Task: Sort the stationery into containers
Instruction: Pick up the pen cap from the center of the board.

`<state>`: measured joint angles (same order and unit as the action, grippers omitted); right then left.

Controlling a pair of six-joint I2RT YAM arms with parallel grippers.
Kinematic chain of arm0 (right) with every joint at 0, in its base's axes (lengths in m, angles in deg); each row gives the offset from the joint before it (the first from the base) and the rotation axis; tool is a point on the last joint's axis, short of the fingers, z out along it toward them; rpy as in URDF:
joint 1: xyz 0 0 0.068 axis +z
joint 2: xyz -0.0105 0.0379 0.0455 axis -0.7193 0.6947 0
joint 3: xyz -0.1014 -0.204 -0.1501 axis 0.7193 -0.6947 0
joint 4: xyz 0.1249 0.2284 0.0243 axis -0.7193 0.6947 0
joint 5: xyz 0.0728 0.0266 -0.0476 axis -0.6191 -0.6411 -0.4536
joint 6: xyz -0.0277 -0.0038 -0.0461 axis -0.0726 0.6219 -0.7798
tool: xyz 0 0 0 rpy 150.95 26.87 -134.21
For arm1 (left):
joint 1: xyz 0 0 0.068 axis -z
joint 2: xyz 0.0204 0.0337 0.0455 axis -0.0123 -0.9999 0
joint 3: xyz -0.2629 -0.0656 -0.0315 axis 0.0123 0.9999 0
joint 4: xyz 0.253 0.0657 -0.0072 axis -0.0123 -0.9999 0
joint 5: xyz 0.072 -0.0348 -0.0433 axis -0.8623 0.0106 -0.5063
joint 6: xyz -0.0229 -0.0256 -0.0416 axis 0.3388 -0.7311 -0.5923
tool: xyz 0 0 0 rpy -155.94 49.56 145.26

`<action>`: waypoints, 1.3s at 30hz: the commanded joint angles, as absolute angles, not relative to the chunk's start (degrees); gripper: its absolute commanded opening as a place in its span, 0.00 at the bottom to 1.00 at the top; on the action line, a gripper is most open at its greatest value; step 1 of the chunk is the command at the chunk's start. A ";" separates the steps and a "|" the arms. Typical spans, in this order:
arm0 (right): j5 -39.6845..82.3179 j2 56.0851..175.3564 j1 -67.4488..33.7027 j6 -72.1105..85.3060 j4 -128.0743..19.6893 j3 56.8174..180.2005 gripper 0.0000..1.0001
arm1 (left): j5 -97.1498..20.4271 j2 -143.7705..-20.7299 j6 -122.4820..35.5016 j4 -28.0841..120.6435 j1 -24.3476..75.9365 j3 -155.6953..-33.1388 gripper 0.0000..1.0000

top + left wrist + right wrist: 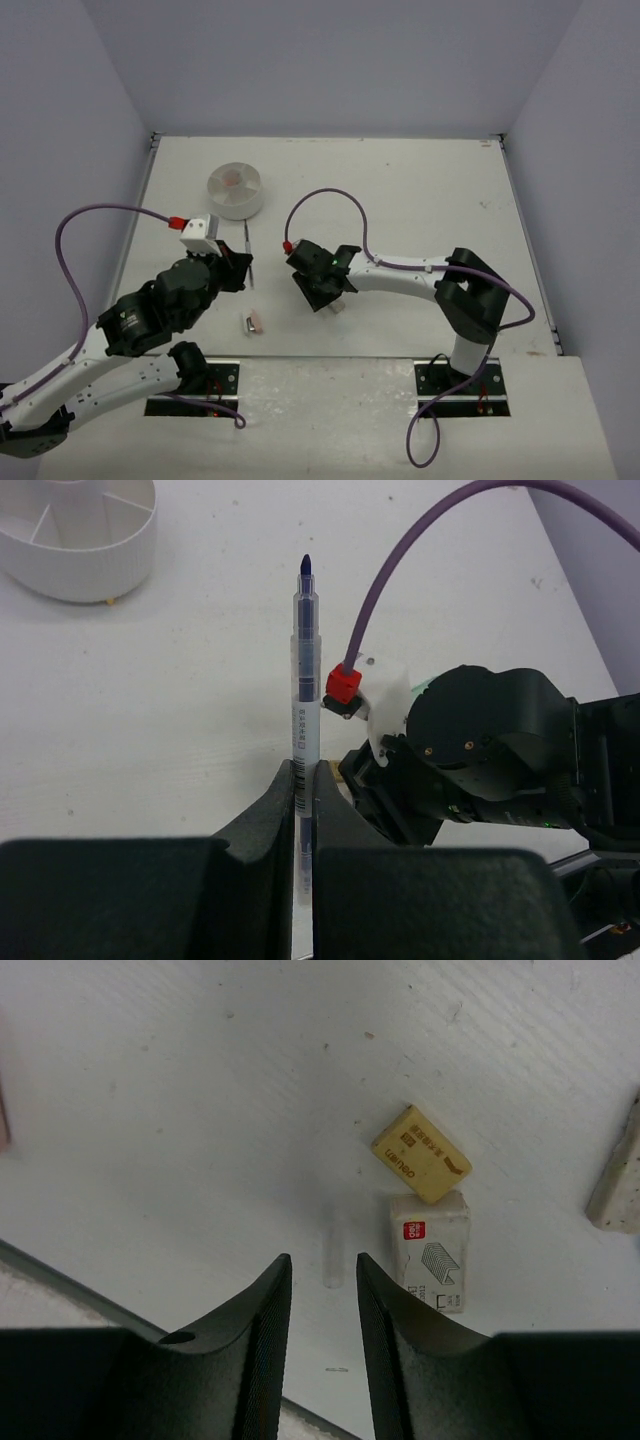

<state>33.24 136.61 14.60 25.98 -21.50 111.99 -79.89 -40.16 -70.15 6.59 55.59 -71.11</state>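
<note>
Left gripper [304, 780] clamps a clear, blue-tipped pen [305, 680]; only the right wrist view shows the right gripper [322, 1280] parted, tan eraser [421, 1153] right of centre.

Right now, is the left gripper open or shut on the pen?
Shut on it. In the left wrist view, the left gripper clamps the pen barrel from both sides with no gap.

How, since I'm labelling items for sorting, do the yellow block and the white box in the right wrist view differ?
The yellow block lies turned diagonally; the white box lies nearly straight up the view. The yellow block has dark print only; the white box carries a red logo and a grey staple drawing. Both lie flat on the table, seemingly touching.
</note>
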 commanded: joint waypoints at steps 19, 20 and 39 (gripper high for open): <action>36.34 143.53 16.49 28.17 -19.72 113.98 0.11 | -78.00 -49.21 -70.58 6.56 55.63 -68.57 0.00; 36.53 143.63 16.49 28.17 -19.53 114.03 0.07 | -77.95 -49.26 -70.63 6.61 55.63 -68.57 0.00; 36.65 94.89 4.27 33.57 -46.12 98.45 0.00 | -45.46 -44.80 -70.57 61.75 55.64 -47.81 0.00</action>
<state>35.76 105.66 4.48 29.33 -33.08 106.90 -54.72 -45.78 -69.80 38.56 55.59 -51.68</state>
